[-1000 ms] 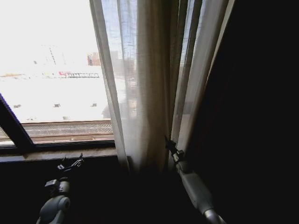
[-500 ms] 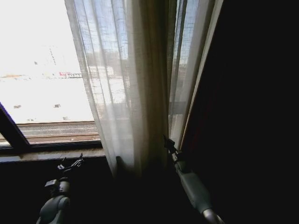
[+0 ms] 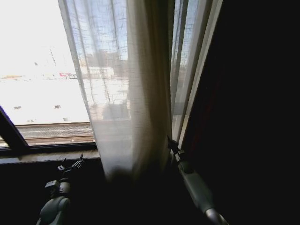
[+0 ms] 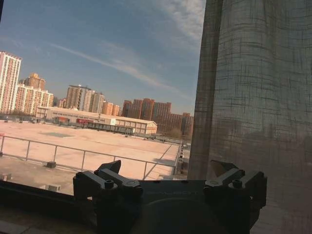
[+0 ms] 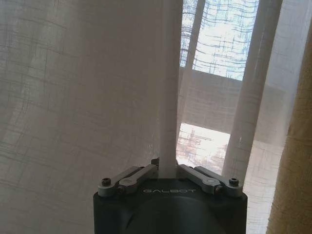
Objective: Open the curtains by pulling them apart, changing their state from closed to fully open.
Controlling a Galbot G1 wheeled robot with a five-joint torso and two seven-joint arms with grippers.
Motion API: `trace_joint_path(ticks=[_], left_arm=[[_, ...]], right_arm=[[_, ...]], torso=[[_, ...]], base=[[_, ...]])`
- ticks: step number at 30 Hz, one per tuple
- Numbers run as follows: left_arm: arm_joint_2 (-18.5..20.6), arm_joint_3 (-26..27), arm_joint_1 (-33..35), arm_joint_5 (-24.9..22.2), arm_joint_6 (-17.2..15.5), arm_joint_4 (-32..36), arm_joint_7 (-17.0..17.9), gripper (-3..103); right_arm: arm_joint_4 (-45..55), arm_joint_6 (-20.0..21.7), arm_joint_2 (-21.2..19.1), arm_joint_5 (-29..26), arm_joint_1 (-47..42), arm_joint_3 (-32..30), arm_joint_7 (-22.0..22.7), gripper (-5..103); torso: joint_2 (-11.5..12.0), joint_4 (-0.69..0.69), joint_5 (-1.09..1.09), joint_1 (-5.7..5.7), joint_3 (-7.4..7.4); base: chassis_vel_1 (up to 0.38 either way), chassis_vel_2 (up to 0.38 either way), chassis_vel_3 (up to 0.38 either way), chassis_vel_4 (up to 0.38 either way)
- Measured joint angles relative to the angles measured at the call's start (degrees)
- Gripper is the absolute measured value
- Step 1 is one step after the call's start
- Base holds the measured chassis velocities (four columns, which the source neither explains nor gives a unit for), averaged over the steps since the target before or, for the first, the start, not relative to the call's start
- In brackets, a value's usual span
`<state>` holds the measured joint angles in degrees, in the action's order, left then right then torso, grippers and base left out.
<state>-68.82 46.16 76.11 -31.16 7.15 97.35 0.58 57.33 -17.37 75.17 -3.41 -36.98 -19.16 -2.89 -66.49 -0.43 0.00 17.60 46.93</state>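
Clearly the right gripper (image 3: pixel 172 144) is the arm that matters: its fingers are pinched together on a narrow vertical fold of the tall sheer white pleated curtains (image 3: pixel 126 93), as the right wrist view shows, with the fold rising straight up out of the closed fingertips (image 5: pixel 165 168). The fabric's long axis runs vertically, far above the arm, so any pull has to go sideways across that axis. Taking the black window frame bar (image 3: pixel 11 136) as landmark, the bunched panel hangs well to its right, and the held fold sits at the far right edge of that bunch, near the dark wall. Bare glass lies between the bar and the curtain's left edge.

The left gripper (image 3: pixel 70 165) rests low beneath the window sill (image 3: pixel 47 157), just right of the frame bar, its fingers spread apart and holding nothing; the curtain's edge hangs just beside it.
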Motion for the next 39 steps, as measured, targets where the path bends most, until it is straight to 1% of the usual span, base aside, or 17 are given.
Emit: trace_joint_path(ticks=[3, 4, 6, 8, 12, 15, 21, 24, 26, 27, 29, 33, 34, 35, 36, 37, 39], left_arm=[[0.0, 0.0, 0.0, 0.0, 0.0, 0.0, 0.0, 100], [0.0, 0.0, 0.0, 0.0, 0.0, 0.0, 0.0, 100], [0.0, 0.0, 0.0, 0.0, 0.0, 0.0, 0.0, 100], [0.0, 0.0, 0.0, 0.0, 0.0, 0.0, 0.0, 100], [0.0, 0.0, 0.0, 0.0, 0.0, 0.0, 0.0, 100], [0.0, 0.0, 0.0, 0.0, 0.0, 0.0, 0.0, 100], [0.0, 0.0, 0.0, 0.0, 0.0, 0.0, 0.0, 100], [0.0, 0.0, 0.0, 0.0, 0.0, 0.0, 0.0, 100], [0.0, 0.0, 0.0, 0.0, 0.0, 0.0, 0.0, 100], [0.0, 0.0, 0.0, 0.0, 0.0, 0.0, 0.0, 100], [0.0, 0.0, 0.0, 0.0, 0.0, 0.0, 0.0, 100], [0.0, 0.0, 0.0, 0.0, 0.0, 0.0, 0.0, 100], [0.0, 0.0, 0.0, 0.0, 0.0, 0.0, 0.0, 100], [0.0, 0.0, 0.0, 0.0, 0.0, 0.0, 0.0, 100], [0.0, 0.0, 0.0, 0.0, 0.0, 0.0, 0.0, 100], [0.0, 0.0, 0.0, 0.0, 0.0, 0.0, 0.0, 100], [0.0, 0.0, 0.0, 0.0, 0.0, 0.0, 0.0, 100]], right_arm=[[-0.2, 2.9, -0.9, 1.6, 0.5, -1.2, 4.1, 0], [-0.2, 2.9, -0.9, 1.6, 0.5, -1.2, 4.1, 0], [-0.5, 4.3, -1.5, 2.9, 0.7, -2.3, 6.1, 0], [-0.6, 4.7, -1.8, 3.3, 0.8, -2.7, 6.8, 0], [-0.6, 6.6, -3.0, 4.9, 1.0, -4.4, 10.1, 0], [-0.6, 7.2, -3.4, 5.4, 1.0, -5.1, 11.2, 0], [0.2, 7.2, -3.5, 5.5, 0.6, -5.0, 11.6, 0], [1.0, 6.4, -3.4, 4.3, 0.1, -4.1, 10.5, 0], [2.6, 5.6, -3.4, 1.9, -0.7, -2.7, 8.1, 0], [3.8, 5.3, -3.4, 0.0, -1.4, -1.8, 6.2, 5], [4.3, 5.3, -3.4, -0.4, -1.6, -1.6, 5.7, 5], [8.5, 5.7, -4.0, -2.7, -4.1, -0.2, 3.6, 27], [8.5, 5.7, -4.0, -2.7, -4.1, -0.2, 3.6, 27], [9.3, 6.0, -4.3, -3.0, -4.7, -0.1, 3.3, 32], [10.7, 6.6, -4.9, -3.6, -5.9, 0.0, 2.8, 32], [12.9, 7.7, -6.0, -5.4, -7.9, 0.2, 2.5, 43], [14.0, 8.5, -6.6, -6.5, -8.9, 0.3, 2.3, 43]], torso=[[0.0, 0.00, 0.00, 0.00, 0.00], [0.0, 0.00, 0.00, 0.00, 0.00], [0.0, 0.00, 0.00, -0.01, 0.00], [0.0, 0.00, 0.00, -0.01, 0.00], [0.0, -0.01, 0.00, -0.02, 0.00], [0.0, -0.01, 0.00, -0.01, 0.00], [0.0, 0.00, 0.00, -0.02, 0.00], [0.0, 0.00, 0.00, -0.02, 0.00], [0.0, 0.00, 0.00, -0.01, 0.00], [0.0, 0.00, 0.00, -0.02, 0.00], [0.0, 0.00, 0.00, -0.01, 0.00], [0.0, 0.02, -0.01, -0.02, 0.00], [0.0, 0.02, -0.01, -0.02, 0.00], [0.0, 0.02, -0.01, -0.02, 0.00], [0.0, 0.01, -0.01, -0.01, 0.00], [0.0, -0.01, 0.00, -0.02, 0.00], [0.0, -0.01, 0.00, -0.01, 0.00]], base=[[-0.020, 0.001, 0.008, 0.001], [0.000, 0.000, 0.000, 0.000], [0.000, 0.000, 0.000, 0.000], [0.000, 0.000, 0.000, 0.000], [0.000, 0.000, 0.000, 0.000], [0.000, 0.000, 0.000, 0.000], [0.000, 0.000, 0.000, 0.000], [0.000, 0.000, 0.000, 0.000], [0.000, 0.000, 0.000, 0.000], [0.000, 0.000, 0.000, 0.000], [0.000, 0.000, 0.000, 0.000], [0.000, 0.000, 0.000, 0.000], [0.000, 0.000, 0.000, 0.000], [0.000, 0.000, 0.000, 0.000], [0.000, 0.000, 0.000, 0.000], [0.000, 0.000, 0.000, 0.000], [0.000, 0.000, 0.000, 0.000]])
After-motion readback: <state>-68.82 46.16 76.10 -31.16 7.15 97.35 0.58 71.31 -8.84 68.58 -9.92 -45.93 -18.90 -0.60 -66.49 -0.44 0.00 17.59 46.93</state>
